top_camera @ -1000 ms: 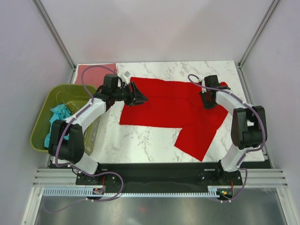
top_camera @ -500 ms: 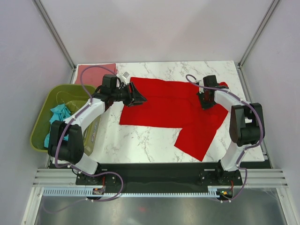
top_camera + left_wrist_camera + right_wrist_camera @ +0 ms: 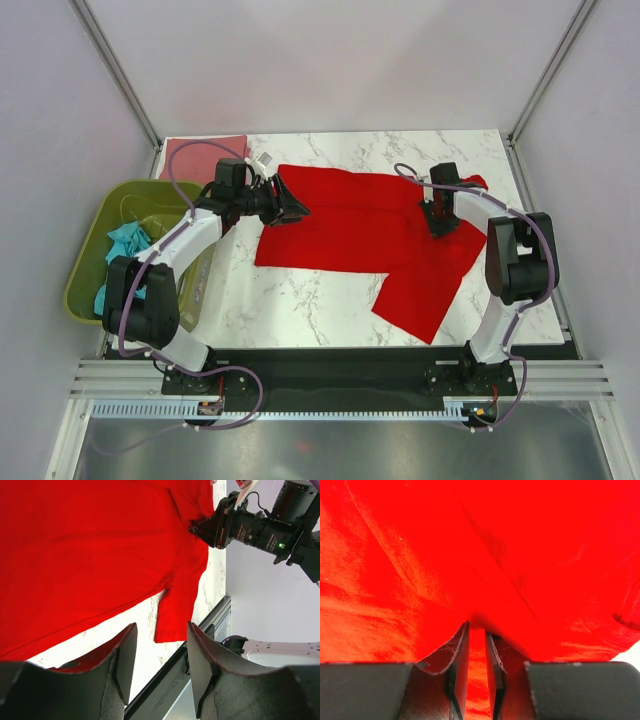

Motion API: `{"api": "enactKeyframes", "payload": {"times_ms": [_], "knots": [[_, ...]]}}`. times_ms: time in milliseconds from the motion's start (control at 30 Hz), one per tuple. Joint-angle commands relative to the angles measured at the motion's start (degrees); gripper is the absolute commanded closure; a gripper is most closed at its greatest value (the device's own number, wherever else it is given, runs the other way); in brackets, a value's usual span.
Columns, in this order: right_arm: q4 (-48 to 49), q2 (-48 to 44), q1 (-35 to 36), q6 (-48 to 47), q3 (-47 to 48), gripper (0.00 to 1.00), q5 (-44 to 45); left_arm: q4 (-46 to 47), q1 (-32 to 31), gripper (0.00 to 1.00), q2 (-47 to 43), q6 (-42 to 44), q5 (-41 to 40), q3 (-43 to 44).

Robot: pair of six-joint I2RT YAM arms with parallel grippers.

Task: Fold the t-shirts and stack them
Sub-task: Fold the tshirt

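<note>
The red t-shirt [image 3: 350,225] lies spread on the marble table, one part hanging toward the front edge. My left gripper [image 3: 288,208] hovers over the shirt's left edge, open and empty; the left wrist view shows the red cloth [image 3: 90,545] beyond its gripper [image 3: 160,630]. My right gripper [image 3: 441,222] presses down into the shirt's right part. In the right wrist view its gripper [image 3: 477,627] has narrow jaws slightly open against the red cloth [image 3: 420,555]. A dusty pink t-shirt [image 3: 205,155] lies folded at the back left corner. A teal t-shirt [image 3: 125,245] sits in the basket.
An olive-green basket [image 3: 85,255] stands off the table's left edge beside the left arm. The table's metal frame rail [image 3: 330,355] runs along the front. In the left wrist view the right arm [image 3: 260,527] reaches in over the shirt's far side.
The left gripper has hardly moved. The right gripper has lowered slightly onto the cloth. The red shirt lies as before.
</note>
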Motion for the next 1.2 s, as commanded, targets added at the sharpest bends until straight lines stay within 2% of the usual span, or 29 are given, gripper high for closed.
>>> {"api": "enactKeyframes", "payload": {"times_ms": [0,667,867,967,1167], "knots": [[0.3,-1.0,0.0,-0.9,2.8,0.74,0.7,0.3,0.3,0.48,0.2,1.8,1.9,0.2],[-0.7,2.4,-0.1,-1.0,3.4,0.74,4.0,0.4,0.3,0.49,0.7,1.4,2.2,0.4],[-1.6,3.2,-0.1,-0.3,4.6,0.84,3.7,0.4,0.4,0.49,0.5,1.4,2.1,0.2],[-3.7,3.5,-0.1,0.6,6.2,0.99,3.2,0.4,0.4,0.49,-0.1,1.4,1.7,-0.1],[-11.4,2.6,0.4,6.5,12.2,1.0,-2.2,0.4,0.3,0.49,0.1,1.3,1.6,0.0]]}}
